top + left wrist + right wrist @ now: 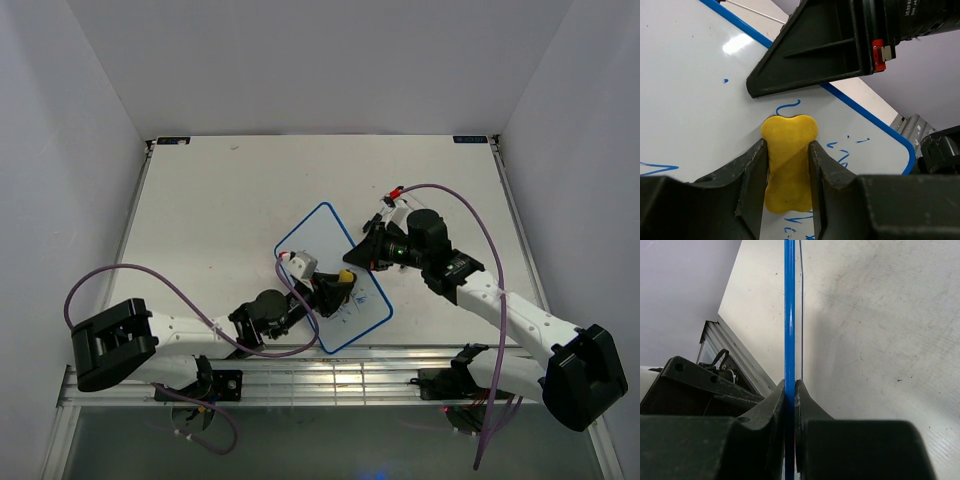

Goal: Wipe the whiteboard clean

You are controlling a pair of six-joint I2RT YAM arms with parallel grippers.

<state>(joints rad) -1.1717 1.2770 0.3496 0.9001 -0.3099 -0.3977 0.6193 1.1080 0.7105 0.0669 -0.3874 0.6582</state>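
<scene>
Erasing: whiteboard clamped, eraser applied
The whiteboard [315,245] is held tilted above the counter [220,200]; right fingers [772,412] clamp its rim; left fingers [752,175] pinch the eraser [789,150]; we judge it light, stiff, slippery; grip edges.

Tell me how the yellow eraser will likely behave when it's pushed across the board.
The eraser probably won't slip: the left gripper pinches its narrower middle, so the wider ends should catch. It holds its shape under the squeeze, so it is likely firm rather than floppy. On the glossy whiteboard it should glide easily.
</scene>
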